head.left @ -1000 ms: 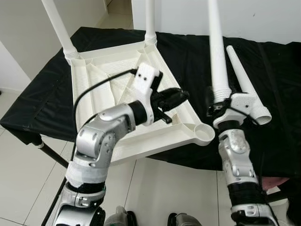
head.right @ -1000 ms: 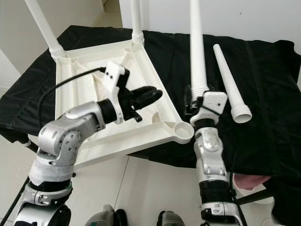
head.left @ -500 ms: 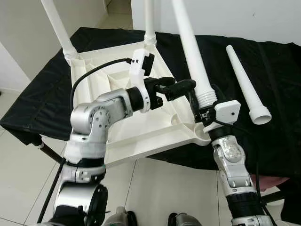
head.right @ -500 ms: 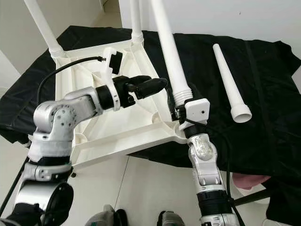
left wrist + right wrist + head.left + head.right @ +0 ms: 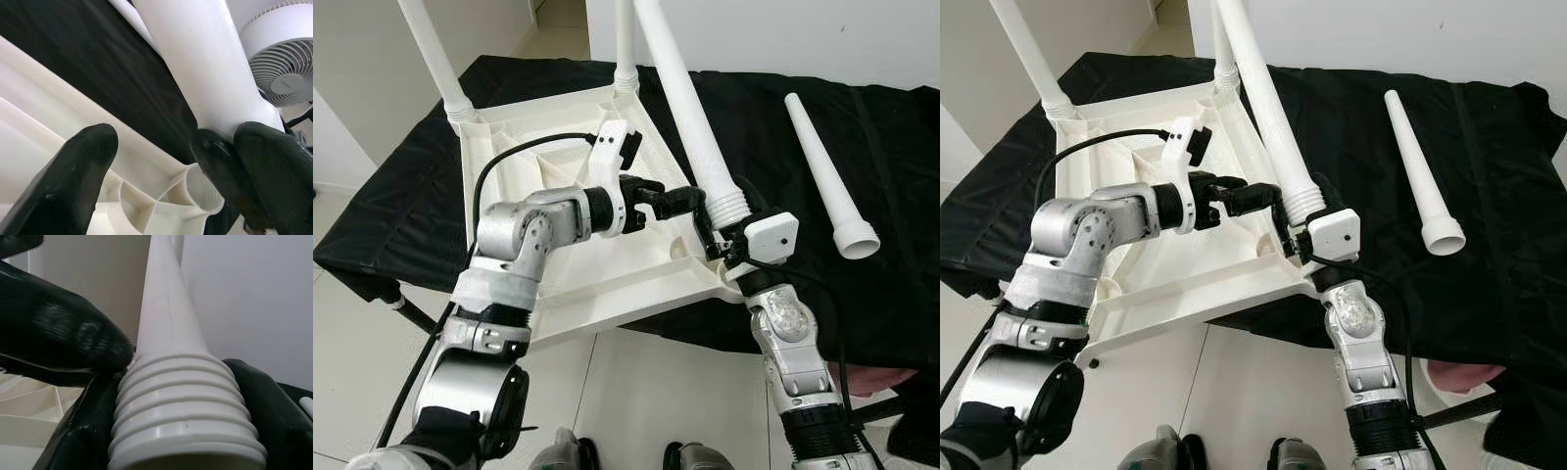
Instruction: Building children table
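My right gripper [image 5: 722, 227] clamps the leg [image 5: 690, 127], tilted up-left, threaded end just above the corner socket [image 5: 203, 188]; left gripper [image 5: 690, 199] open alongside.

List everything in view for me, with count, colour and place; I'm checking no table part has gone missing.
Upside-down white plastic tabletop: one, on the black cloth, near edge overhanging.
Fitted white plastic legs: two, upright in the far corner sockets.
Held white threaded leg: one, tilted, above the near right corner socket.
Loose white tapered leg: one, lying on the cloth at right.
Black cloth: one, over the work surface.
White fan: one, background.
Left gripper: black, against the held leg.
Right gripper: black, shut on its threaded end.
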Motion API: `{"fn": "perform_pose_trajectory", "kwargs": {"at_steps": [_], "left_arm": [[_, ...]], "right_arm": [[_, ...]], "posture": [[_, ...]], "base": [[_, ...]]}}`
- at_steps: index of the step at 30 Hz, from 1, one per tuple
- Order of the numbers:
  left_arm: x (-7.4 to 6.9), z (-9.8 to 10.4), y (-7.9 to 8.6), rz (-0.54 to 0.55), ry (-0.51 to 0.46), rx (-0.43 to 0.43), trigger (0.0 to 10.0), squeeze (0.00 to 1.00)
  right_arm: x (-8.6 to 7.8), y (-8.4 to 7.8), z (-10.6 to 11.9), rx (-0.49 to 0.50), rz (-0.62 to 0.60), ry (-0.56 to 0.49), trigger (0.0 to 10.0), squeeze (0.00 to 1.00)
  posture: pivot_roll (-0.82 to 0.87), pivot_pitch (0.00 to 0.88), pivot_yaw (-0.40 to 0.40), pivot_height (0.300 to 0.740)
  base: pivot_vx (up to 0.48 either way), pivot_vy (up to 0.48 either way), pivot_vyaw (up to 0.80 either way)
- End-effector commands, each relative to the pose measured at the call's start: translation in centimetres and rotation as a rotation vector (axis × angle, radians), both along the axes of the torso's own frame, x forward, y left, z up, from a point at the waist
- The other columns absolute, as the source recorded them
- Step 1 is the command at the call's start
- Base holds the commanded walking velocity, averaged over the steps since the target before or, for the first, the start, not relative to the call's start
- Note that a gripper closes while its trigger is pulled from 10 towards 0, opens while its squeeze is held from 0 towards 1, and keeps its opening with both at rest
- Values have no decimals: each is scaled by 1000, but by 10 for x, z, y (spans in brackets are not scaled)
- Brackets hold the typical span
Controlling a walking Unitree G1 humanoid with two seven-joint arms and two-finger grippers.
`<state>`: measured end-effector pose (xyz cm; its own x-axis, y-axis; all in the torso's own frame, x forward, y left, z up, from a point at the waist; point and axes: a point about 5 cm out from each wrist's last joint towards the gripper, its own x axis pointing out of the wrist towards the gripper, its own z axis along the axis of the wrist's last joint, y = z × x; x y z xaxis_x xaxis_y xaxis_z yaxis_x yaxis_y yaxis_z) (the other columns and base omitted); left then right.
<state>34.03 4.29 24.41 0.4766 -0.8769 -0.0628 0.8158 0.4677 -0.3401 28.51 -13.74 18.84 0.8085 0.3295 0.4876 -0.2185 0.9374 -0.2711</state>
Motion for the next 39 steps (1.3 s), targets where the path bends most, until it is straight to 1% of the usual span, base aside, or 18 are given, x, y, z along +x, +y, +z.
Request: {"fn": "perform_pose_trajectory", "kwargs": {"at_steps": [1,2,3,8,11,16,20,26,29,32,33,39], "left_arm": [[4,5,-1,6,-8,-6,10000,0],[4,9,-1,-2,-5,-25,10000,0],[4,9,-1,-2,-5,-25,10000,0],[5,22,1,-54,-37,-67,10000,0],[5,23,3,-67,-35,-73,10000,0],[0,25,4,-119,-56,-77,10000,0],[-3,23,1,-137,-49,-70,10000,0],[-3,16,-5,-138,-16,-53,10000,0],[-3,16,-6,-133,-10,-52,10000,0],[0,14,-7,-112,4,-47,10000,0],[3,13,-8,-88,15,-43,10000,0],[10,14,-9,-35,38,-48,10000,0]], "right_arm": [[-4,6,-1,-5,30,-1,10000,0],[-4,6,-3,-5,30,5,10000,0],[-4,6,-3,-5,30,5,10000,0],[-5,2,-8,-12,21,26,10000,0],[-4,-1,-9,-15,13,31,10000,0],[-1,-5,-10,-4,-12,41,10000,0],[-2,1,-8,-34,16,21,10000,0],[-2,13,-4,-53,57,-13,10000,0],[-2,13,-3,-54,59,-17,10000,0],[-1,15,-1,-53,65,-28,10000,0],[-2,18,1,-56,75,-37,10000,0],[-4,23,0,-75,97,-45,10000,0]], "posture": [[-127,117,102,740],[-127,117,102,740],[-127,117,102,740],[-127,117,102,740],[-127,117,102,740],[-120,113,101,740],[-117,111,100,740],[-120,99,98,740],[-120,99,98,740],[-120,99,98,740],[-122,95,98,740],[-123,94,98,740]], "base": [[0,0,0],[0,0,0],[0,0,0],[0,0,0],[0,0,0],[0,0,0],[0,0,0],[0,0,0],[0,0,0],[0,0,0],[0,0,0],[0,0,0]]}}
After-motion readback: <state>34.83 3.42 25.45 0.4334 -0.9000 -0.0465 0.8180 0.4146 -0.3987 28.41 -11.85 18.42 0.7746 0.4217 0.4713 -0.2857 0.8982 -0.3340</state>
